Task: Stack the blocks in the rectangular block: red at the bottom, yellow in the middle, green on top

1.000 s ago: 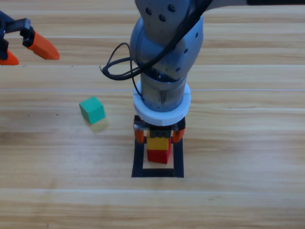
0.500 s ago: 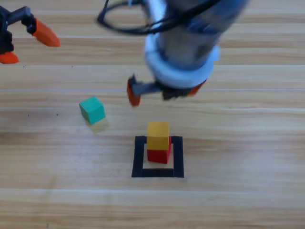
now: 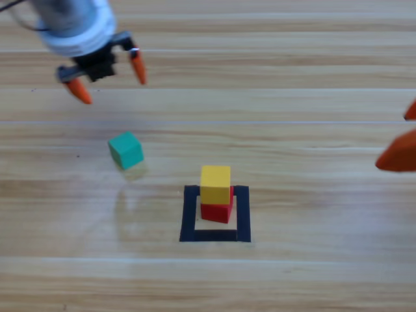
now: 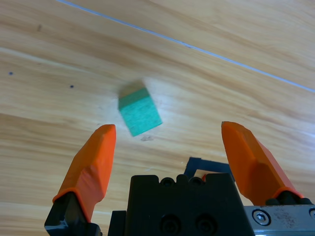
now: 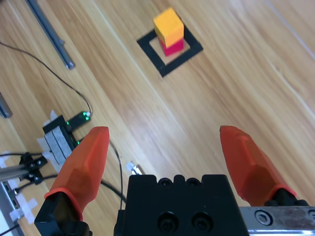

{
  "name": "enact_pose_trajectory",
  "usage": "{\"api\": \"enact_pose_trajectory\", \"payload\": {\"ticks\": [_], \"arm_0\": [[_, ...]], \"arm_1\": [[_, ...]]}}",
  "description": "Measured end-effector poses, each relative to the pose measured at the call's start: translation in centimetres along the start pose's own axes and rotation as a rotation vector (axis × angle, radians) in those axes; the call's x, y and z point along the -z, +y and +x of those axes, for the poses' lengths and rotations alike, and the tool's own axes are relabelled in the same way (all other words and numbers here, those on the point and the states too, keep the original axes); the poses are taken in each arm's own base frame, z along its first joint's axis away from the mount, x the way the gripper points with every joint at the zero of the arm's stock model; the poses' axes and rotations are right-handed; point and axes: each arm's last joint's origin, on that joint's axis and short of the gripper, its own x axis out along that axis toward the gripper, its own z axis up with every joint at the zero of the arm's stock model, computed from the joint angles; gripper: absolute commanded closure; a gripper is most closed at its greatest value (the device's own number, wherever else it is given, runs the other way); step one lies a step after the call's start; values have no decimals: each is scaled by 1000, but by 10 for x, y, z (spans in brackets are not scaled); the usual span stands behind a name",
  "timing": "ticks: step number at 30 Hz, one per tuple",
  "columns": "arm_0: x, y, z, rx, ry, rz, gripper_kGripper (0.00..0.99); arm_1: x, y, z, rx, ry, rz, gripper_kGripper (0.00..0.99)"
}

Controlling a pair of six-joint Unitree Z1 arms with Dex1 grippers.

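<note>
We see the small matte teal-green cube (image 3: 125, 149) lying alone on the wooden worktop (image 3: 312, 273), up and to the left of the square outline of black tape (image 3: 188, 214) and well apart from it. Inside that outline the small matte yellow cube (image 3: 215, 184) sits on the small matte red cube (image 3: 216, 211), so we judge that only the green one is left to place.

The left gripper (image 3: 109, 78) hangs above and behind the green cube with its orange fingers (image 4: 93, 164) spread wide and nothing between them. In the left wrist view the cube (image 4: 140, 111) lies ahead of the fingers, roughly midway between them, turned at an angle to them. The right gripper (image 3: 404, 140) waits at the right edge, fingers apart and empty; its wrist view looks back at the two-cube stack (image 5: 170, 30) from far off.

We expect the green cube to be light and rigid, with flat, dull faces that should give the fingers fair grip. Being so light, it may skid or spin if one finger meets it first. We would turn the wrist so the fingers close squarely on two opposite side faces, about mid-height. A gentle squeeze ought to do, and a level hold will matter when it is set on the narrow yellow top.
</note>
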Motion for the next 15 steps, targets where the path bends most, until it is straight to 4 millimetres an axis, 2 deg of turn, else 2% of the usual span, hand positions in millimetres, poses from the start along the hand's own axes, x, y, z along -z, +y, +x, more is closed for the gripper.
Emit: {"api": "enact_pose_trajectory", "payload": {"ticks": [2, 6, 10, 15], "arm_0": [[-4, -15, 12, -27, 24, -7, 74], [-7, -30, 38, -92, 77, -30, 73], [-8, -33, 44, -112, 91, -52, 68], [-6, -30, 44, -139, 105, -101, 71]], "arm_1": [[6, -2, 2, -6, 17, -4, 0], [7, 0, 2, -72, 14, -27, 0], [7, 1, 4, -97, 16, -33, 1], [4, -4, 19, -102, 57, -21, 1]]}}
